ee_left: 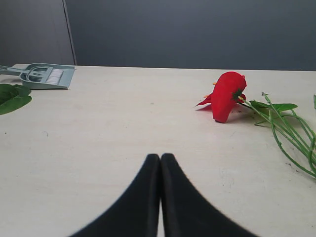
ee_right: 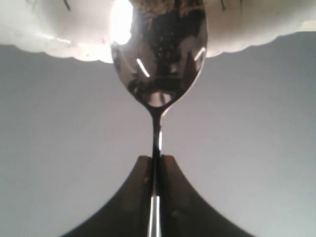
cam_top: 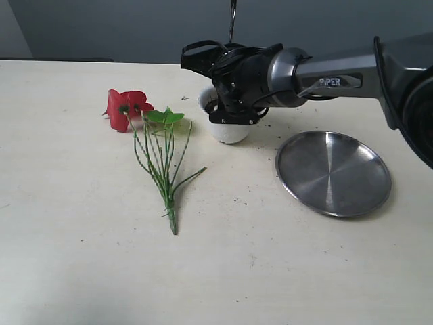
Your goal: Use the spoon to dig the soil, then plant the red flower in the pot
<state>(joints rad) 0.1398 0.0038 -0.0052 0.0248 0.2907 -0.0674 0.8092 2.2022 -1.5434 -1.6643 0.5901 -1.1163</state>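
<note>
Now the right gripper [ee_right: 156, 160] is clamped on the thin handle of the spoon [ee_right: 158, 59], whose bowl sits at the rim of the pot [cam_top: 226, 132]. The steel is probably slick and stiff and wants a firm pinch. The red flower [cam_top: 128, 108] lies on the table [cam_top: 81, 271] beside the pot. It looks light and floppy, best taken by its bunched stems [cam_top: 169, 196]. The left gripper [ee_left: 160, 158] is closed and empty.

Right arm [cam_top: 338, 78] reaching in from the right edge towards the middle, wrist angled down, right gripper [ee_right: 156, 159] with black fingers clamped on the spoon [ee_right: 158, 59] by its thin handle, left gripper [ee_left: 160, 157] closed, fingertips touching
</note>
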